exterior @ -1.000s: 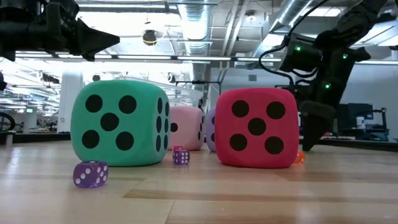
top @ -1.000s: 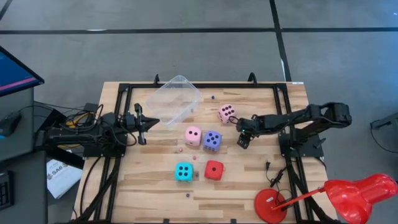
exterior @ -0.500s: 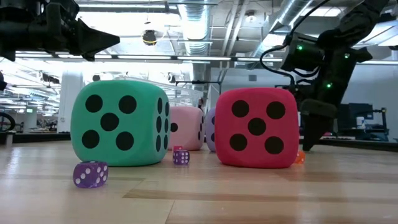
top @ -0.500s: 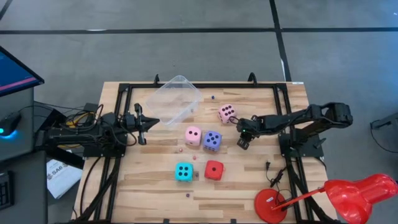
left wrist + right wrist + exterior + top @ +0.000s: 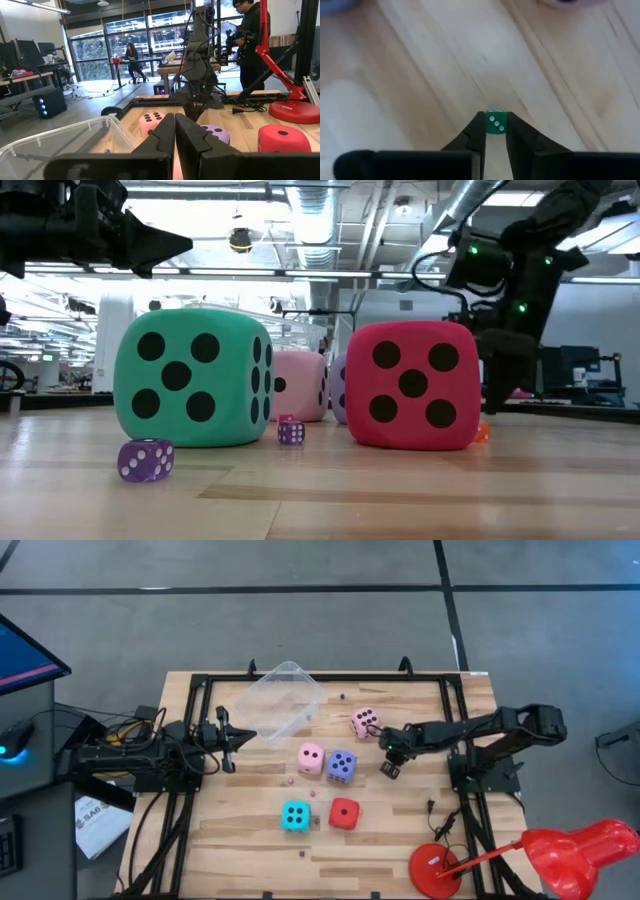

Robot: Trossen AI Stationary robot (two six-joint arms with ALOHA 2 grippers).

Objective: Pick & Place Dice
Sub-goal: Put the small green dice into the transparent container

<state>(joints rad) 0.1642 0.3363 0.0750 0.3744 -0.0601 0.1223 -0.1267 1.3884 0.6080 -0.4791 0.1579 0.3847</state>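
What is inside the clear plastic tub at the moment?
The clear plastic tub looks empty from above; only the wooden table shows through it. Its near corner is hidden by the left hand.

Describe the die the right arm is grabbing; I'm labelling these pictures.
On the wooden table, follow the right arm to its tool, just right of the big violet-blue die. Between its fingertips sits a tiny green die showing three white pips. Its neighbours are far bigger, with dark pips.
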